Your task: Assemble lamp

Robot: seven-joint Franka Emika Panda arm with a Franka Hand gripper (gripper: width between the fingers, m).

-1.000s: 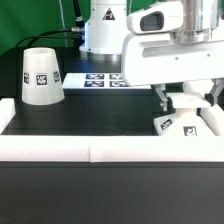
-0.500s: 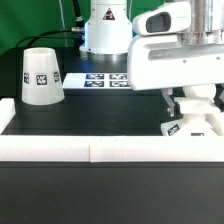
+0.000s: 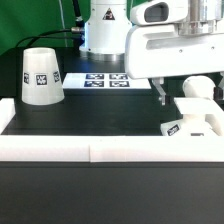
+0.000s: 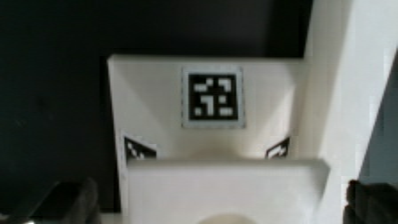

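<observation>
**Exterior view.** You have the lamp in three matte white parts.
- Shade (image 3: 40, 76): a truncated cone standing wide end down on the black worktop (image 3: 110, 115), at the exterior view's left. One black-and-white tag faces the camera. It is well apart from the other two parts.
- Base (image 3: 200, 122): a flat white block at the exterior view's right, just behind the front border rail (image 3: 100, 150). A tag shows on its near corner.
- Bulb (image 3: 197, 87): a rounded white piece on top of the base, touching it. You cannot tell whether it is seated in a socket.
- The arm (image 3: 175, 45) hangs over the base and bulb. One dark finger (image 3: 160, 92) shows beside the bulb on the exterior view's left, apart from it. The other finger shows at the right edge, beside the bulb.
- The marker board (image 3: 108, 80) lies flat at the back of the worktop, between the shade and the arm.

**Wrist view.** You look down on the base (image 4: 169, 90).
- It is white and square-edged, with one tag in the middle of its upper face. Two smaller tags are partly seen nearer the lens.
- The blurred white block closest to the camera is part of the base (image 4: 222, 178).
- Dark fingers (image 4: 68, 198) show on both sides of the bulb, wide apart and clear of it. The jaws are spread and hold nothing.
</observation>
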